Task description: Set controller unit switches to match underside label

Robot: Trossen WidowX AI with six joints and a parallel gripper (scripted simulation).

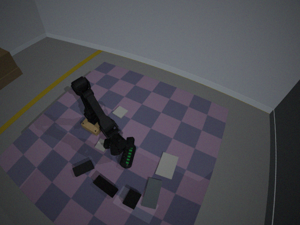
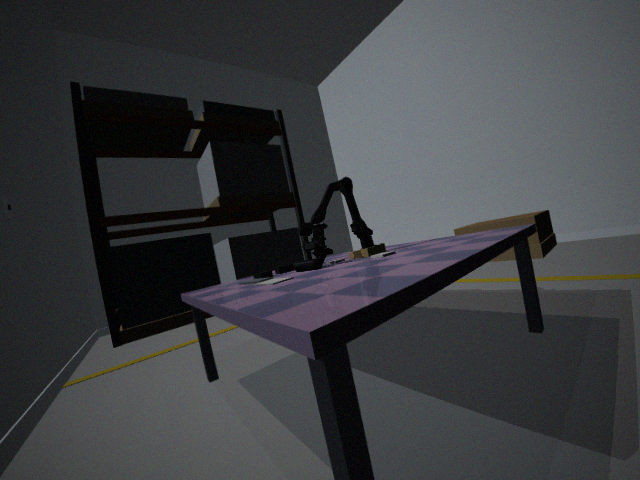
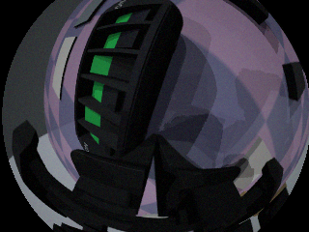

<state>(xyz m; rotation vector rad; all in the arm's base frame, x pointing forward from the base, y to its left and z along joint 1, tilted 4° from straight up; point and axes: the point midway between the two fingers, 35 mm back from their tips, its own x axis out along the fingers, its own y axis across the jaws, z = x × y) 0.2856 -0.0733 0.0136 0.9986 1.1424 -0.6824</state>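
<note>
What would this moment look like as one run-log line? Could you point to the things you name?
gripper [image 1: 131, 142] [image 3: 154, 138]: shut, nothing held | switch box [image 1: 125, 164] [image 3: 156, 72]: beside fingertips, green ends visible | label: not visible

"Where do we see the controller unit [image 1: 123, 160] [image 2: 307, 266] [image 3: 147, 82]?"

"We find it low, near centre, in the top view: dark, long, round-ended, switch side up."

"And its switches?"

"We see green on all, in one row, upper left in the wrist view."
</note>
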